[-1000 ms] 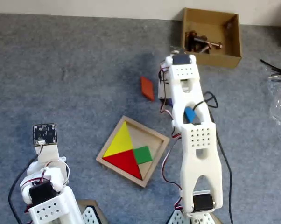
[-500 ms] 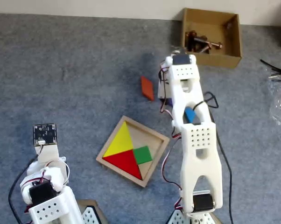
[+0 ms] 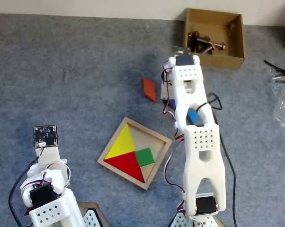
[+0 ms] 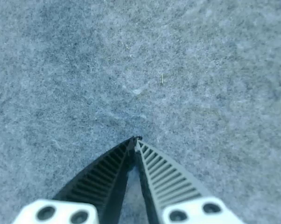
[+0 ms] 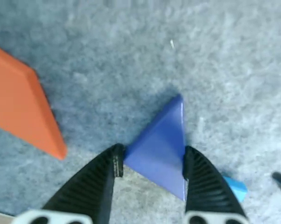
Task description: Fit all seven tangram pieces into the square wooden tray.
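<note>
pass: carpet (image 3: 62, 85) left of tray (image 3: 149, 139) | block: cardboard box (image 3: 216, 60) far right

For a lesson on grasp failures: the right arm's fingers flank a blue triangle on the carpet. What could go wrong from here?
The right gripper pinches the blue triangle on slanted edges, so it might squirt out or twist. Swinging toward the tray, it could nudge the orange piece lying close by.
</note>
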Controlling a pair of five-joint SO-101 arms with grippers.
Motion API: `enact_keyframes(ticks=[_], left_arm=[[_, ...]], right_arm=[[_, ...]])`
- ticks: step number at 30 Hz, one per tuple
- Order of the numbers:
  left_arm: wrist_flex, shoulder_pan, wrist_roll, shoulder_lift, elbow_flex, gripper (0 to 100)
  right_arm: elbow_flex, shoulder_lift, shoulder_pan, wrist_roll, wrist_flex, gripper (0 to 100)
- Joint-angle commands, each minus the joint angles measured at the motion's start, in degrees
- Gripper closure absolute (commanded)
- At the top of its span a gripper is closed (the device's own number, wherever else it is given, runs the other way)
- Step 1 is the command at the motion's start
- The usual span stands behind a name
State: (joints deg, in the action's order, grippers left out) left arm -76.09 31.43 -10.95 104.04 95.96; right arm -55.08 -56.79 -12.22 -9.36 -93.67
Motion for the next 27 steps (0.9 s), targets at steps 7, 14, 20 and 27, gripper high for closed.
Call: enact_keyframes(ticks=[7, 14, 20, 27], left_arm=[[-0.53, -0.84, 0.53, 0.31, 1.19, 99], [-0.53, -0.84, 0.53, 0.31, 1.19, 99], [-0.53, -0.84, 0.53, 0.31, 1.19, 99], [-0.53, -0.84, 0.53, 0.31, 1.19, 99]], right_arm=[[-2.42, 1.98, -0.57, 6.51, 0.4, 99.7], [-9.63, 1.45, -0.57, 6.86, -4.62, 99.3], [-11.56, 1.54, -0.48, 6.95, -5.85, 99.3], [-11.65, 2.07, -2.86, 12.84, -7.34, 99.4]])
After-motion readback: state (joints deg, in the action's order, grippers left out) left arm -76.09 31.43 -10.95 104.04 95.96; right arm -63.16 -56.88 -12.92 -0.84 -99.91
